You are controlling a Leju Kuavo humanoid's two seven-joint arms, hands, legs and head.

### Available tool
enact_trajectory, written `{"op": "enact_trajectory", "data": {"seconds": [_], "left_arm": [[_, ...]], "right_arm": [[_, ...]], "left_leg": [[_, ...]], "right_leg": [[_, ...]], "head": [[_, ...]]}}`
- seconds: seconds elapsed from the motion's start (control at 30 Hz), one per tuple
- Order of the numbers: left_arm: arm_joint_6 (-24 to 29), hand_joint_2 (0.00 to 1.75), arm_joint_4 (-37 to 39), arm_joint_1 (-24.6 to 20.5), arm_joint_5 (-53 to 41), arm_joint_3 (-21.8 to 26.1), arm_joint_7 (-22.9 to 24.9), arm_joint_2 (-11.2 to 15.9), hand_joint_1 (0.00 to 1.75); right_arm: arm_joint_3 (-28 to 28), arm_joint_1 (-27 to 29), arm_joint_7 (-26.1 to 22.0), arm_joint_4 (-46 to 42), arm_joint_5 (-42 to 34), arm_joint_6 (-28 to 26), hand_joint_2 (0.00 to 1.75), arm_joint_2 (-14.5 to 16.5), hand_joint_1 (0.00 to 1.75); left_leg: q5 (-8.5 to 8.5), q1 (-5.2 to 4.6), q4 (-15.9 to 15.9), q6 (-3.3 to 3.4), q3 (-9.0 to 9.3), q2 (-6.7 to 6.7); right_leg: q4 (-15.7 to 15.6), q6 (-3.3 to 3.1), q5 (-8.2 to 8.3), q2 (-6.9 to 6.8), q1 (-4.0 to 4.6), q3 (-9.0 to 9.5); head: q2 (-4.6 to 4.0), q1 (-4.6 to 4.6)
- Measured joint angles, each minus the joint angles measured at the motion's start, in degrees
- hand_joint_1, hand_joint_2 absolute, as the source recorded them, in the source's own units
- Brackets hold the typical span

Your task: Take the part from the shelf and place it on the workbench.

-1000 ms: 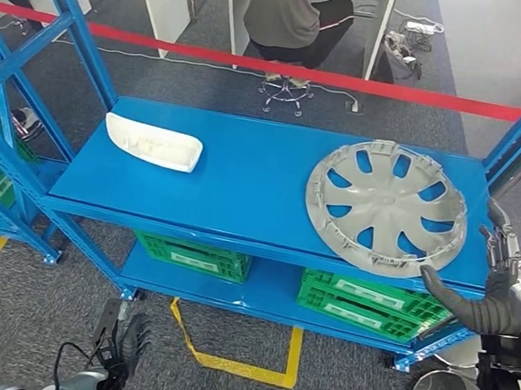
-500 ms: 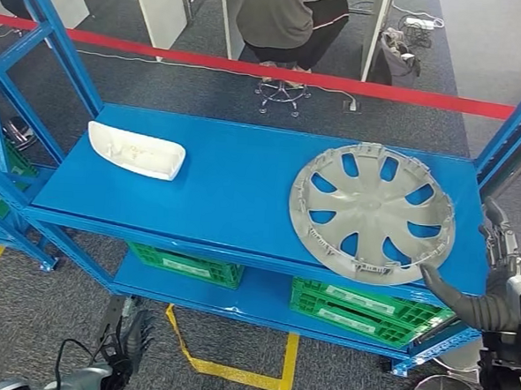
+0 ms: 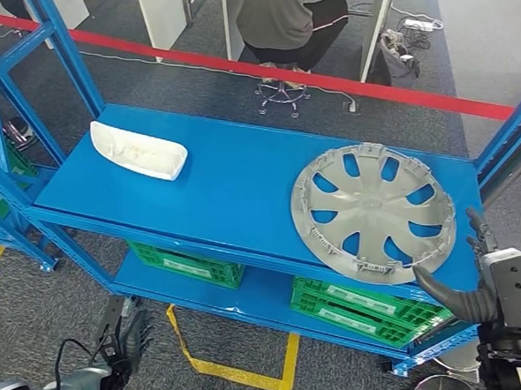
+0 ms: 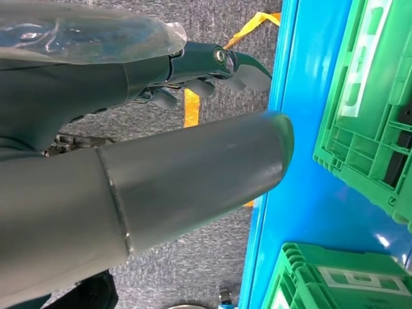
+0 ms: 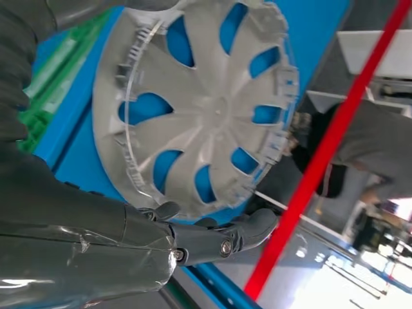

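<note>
A silver wheel cover [image 3: 374,211] lies flat on the right half of the blue shelf [image 3: 245,185]; the right wrist view shows it close up [image 5: 199,109]. My right hand [image 3: 476,279] hovers at the shelf's right front corner, fingers spread and holding nothing, its thumb [image 3: 439,290] pointing at the cover's near rim without touching it. In the right wrist view the fingers [image 5: 228,235] reach along the cover's edge. My left hand [image 3: 125,346] hangs low by the floor with nothing in it, its thumb [image 4: 194,174] and fingers [image 4: 204,64] apart.
A white curved part [image 3: 138,151] lies on the shelf's left end. Green crates [image 3: 364,309] stand on the lower shelf. Blue uprights [image 3: 512,131] frame both ends. A seated person [image 3: 289,20] is beyond a raised red tape. Yellow tape [image 3: 234,366] marks the floor.
The camera shifted a little right and up early on, then held. My right hand has edged left and forward toward the wheel cover's near rim. The left hand stays low.
</note>
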Motion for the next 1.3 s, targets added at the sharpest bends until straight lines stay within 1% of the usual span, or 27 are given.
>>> {"op": "enact_trajectory", "data": {"seconds": [0.13,0.3,0.4,0.5,0.73,0.87,1.03,1.3], "left_arm": [[0.0,0.0,0.0,0.0,0.1,0.0,0.0,0.0,0.0],[-0.2,0.0,0.0,0.0,0.3,0.0,0.0,0.0,0.0],[-0.4,0.0,0.0,0.0,0.3,0.0,0.2,0.0,0.0],[-0.4,0.0,0.0,-0.1,0.2,0.0,0.7,0.0,0.0],[-0.5,0.0,0.0,-0.5,-0.1,0.0,1.1,0.0,0.0],[-0.5,0.0,0.0,-0.8,-0.2,0.0,1.1,0.0,0.0],[-0.5,0.0,0.0,-0.9,0.1,0.0,1.0,0.0,0.0],[-0.5,0.0,0.0,-0.8,0.7,0.0,0.4,0.1,0.0]], "right_arm": [[1.6,-0.7,4.5,1.9,2.7,3.0,1.75,-1.1,0.0],[3.8,-1.8,7.6,4.0,4.1,5.3,1.75,-2.3,0.0],[5.7,-3.1,11.3,5.4,5.6,8.4,1.75,-3.6,0.0],[8.0,-4.7,14.8,6.8,6.3,11.7,1.75,-5.5,0.0],[12.6,-9.4,20.2,9.4,5.3,15.3,1.75,-11.6,0.0],[15.4,-12.7,23.3,9.5,5.0,18.4,1.75,-14.7,0.0],[19.2,-16.6,24.3,9.8,6.3,20.7,1.75,-17.1,0.0],[26.3,-23.5,21.3,11.6,13.5,22.8,1.75,-18.8,0.0]], "left_leg": [[-0.01,0.0,0.0,-0.01,-0.05,0.0],[-0.02,-0.01,0.0,0.0,-0.1,-0.01],[-0.03,-0.02,0.0,0.01,-0.11,-0.01],[-0.03,-0.04,0.0,0.01,-0.11,-0.01],[-0.03,-0.08,0.0,0.01,-0.12,-0.01],[-0.03,-0.09,0.0,0.02,-0.12,0.0],[-0.03,-0.08,0.0,0.02,-0.13,0.0],[-0.02,-0.08,0.0,0.03,-0.14,0.0]], "right_leg": [[0.0,0.02,-0.02,0.01,0.0,-0.02],[-0.1,0.04,-0.03,0.0,-0.01,-0.03],[-0.1,0.04,-0.03,0.01,-0.02,-0.03],[-0.1,0.04,-0.03,-0.01,-0.04,-0.03],[-0.2,0.07,-0.01,0.0,-0.08,-0.06],[-0.2,0.07,0.0,0.02,-0.08,-0.07],[-0.2,0.07,0.0,0.02,-0.08,-0.08],[-0.2,0.07,0.0,0.02,-0.08,-0.08]], "head": [[0.0,0.0],[0.0,0.0],[0.0,0.01],[0.0,0.01],[0.0,0.0],[0.0,0.0],[0.0,0.0],[0.0,0.0]]}}
